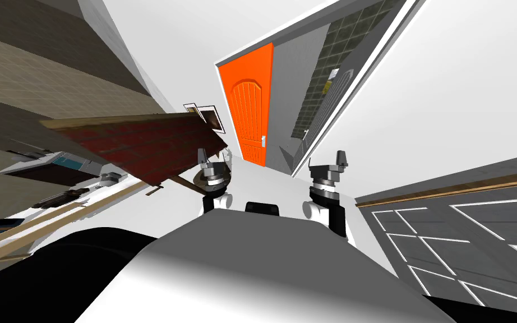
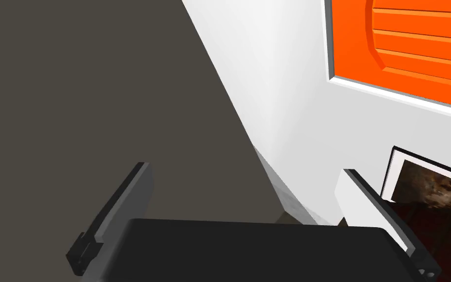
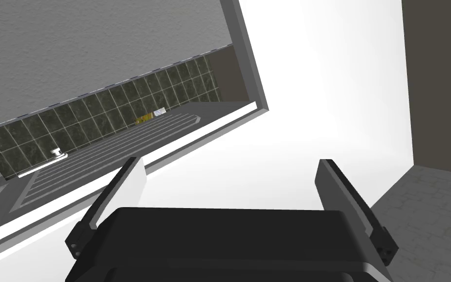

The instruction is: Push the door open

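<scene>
Jaws released on both sides, nothing held: L gripper has fingers wide apart, R gripper same. Both arms up fwd of chest. Orange door straight ahead at far end of pale floor, well apart from both grippers; looks shut in its pale frame. Small light handle sits on the edge next to the grey wall. Step, by my read: approach, no contact yet. Next move calls for rolling fwd, then setting a gripper flat on the panel near the handle side, away from the likely hinge, and pressing. Edges: red-brown slab juts in from L, its corner just beside L gripper, so it may snag on advance. Framed picture on wall L of door. To R, open doorway into tiled room. Mid lane btwn slab and R wall looks open.
</scene>
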You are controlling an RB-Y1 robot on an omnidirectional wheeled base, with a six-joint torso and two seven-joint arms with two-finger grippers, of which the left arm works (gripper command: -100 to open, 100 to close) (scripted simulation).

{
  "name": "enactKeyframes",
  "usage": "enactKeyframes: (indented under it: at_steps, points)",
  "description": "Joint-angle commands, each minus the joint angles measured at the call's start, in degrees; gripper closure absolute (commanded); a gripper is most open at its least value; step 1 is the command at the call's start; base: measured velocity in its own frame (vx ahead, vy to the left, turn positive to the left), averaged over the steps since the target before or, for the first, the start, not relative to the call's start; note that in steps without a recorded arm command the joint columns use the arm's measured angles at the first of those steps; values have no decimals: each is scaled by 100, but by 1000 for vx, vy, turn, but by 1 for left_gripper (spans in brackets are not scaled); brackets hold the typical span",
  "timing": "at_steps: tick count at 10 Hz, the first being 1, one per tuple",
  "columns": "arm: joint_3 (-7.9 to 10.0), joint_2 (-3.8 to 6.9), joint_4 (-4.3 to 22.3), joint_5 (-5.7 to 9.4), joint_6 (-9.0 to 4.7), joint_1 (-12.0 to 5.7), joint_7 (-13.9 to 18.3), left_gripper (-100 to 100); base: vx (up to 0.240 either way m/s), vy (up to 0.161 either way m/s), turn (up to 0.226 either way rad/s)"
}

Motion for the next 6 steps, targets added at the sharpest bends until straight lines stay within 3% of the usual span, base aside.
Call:
enactKeyframes:
  at_steps: [1, 6]
  points:
    - [-2, 68, 200, -8, 20, -124, 13, -100, 70, 11, -18]
    - [-7, 221, 771, -32, 76, -479, 50, -100, 116, 14, -16]
